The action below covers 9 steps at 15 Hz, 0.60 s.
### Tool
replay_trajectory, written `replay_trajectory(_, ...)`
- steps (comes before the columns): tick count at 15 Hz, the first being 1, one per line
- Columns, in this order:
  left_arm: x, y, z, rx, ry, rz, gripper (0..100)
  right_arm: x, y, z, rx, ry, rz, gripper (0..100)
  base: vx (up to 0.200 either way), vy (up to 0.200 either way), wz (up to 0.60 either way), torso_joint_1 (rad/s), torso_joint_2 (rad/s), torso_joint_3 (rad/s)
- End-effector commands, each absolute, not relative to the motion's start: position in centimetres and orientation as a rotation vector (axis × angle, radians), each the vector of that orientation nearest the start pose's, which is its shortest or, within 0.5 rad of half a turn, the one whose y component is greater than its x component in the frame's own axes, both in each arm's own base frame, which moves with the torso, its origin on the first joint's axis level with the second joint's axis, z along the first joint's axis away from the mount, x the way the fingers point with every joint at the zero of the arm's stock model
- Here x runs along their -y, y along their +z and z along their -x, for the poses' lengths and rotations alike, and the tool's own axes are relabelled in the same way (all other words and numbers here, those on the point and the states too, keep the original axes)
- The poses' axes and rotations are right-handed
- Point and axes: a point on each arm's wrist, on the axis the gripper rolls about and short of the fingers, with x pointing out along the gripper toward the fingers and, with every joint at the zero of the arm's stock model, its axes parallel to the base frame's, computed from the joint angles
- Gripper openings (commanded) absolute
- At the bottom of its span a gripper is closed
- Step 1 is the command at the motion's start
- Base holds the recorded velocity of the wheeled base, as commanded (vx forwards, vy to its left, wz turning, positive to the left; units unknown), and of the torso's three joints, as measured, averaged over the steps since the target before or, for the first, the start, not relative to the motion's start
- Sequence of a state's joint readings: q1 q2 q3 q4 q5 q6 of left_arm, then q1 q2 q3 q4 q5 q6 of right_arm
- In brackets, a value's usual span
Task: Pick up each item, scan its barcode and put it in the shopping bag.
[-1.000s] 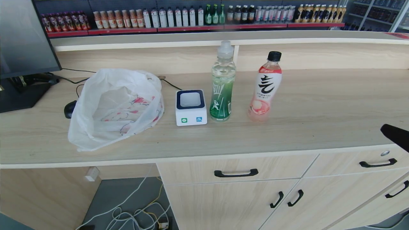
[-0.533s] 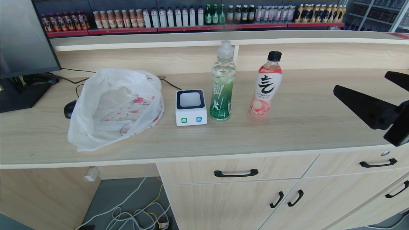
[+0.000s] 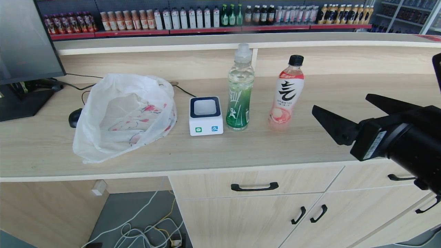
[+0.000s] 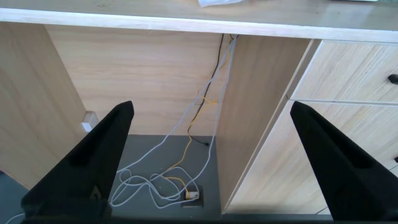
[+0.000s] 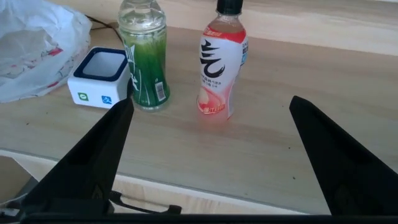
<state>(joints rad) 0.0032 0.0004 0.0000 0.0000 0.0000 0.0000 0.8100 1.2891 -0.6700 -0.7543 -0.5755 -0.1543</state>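
Pink bottle [image 3: 286,93]: we see it standing upright on the wooden counter [image 3: 241,148]. It is straight ahead of our right gripper [image 3: 339,102], near the fingertips but not touching them.
Green bottle [image 3: 240,89]: upright, beyond the pink bottle as seen from the right gripper. A clear gap separates the two bottles.
Scanner [image 3: 205,115]: a small white box with its window facing up, just beside the green bottle on the side away from the gripper.
Shopping bag [image 3: 124,115]: white plastic, slumped with its mouth open. It lies past the scanner, farthest from the right gripper.
Open room: bare counter lies between the right gripper and the pink bottle. The counter's front edge runs under the gripper's wrist, and a raised back ledge [image 3: 310,44] stands behind the bottles.
Right gripper pose: it hovers over the counter near the front edge, fingers spread wide and holding nothing, pointing at the pink bottle.
Left gripper [image 4: 211,106]: it hangs low, under counter height, fingers spread wide and empty. It faces an open recess with loose cables [image 4: 168,180] on the floor.
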Motion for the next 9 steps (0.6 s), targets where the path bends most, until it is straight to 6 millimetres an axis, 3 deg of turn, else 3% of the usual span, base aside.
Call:
replay_trajectory(1,0.0,7.5,2.3,0.000,0.003,-0.002,100,-15.9,24.4,-16.7,0.088,0.234,0.052,100,0.000,0.000,0.00,0.000,0.00,0.000)
replay_trajectory(5,0.0,7.5,2.3,0.000,0.003,0.000,100,-18.7,22.2,-19.3,0.108,0.235,0.037,100,0.000,0.000,0.00,0.000,0.00,0.000)
replay_trajectory(9,0.0,7.5,2.3,0.000,0.003,0.000,100,-20.4,21.4,-20.9,0.141,0.238,0.023,100,0.000,0.000,0.00,0.000,0.00,0.000)
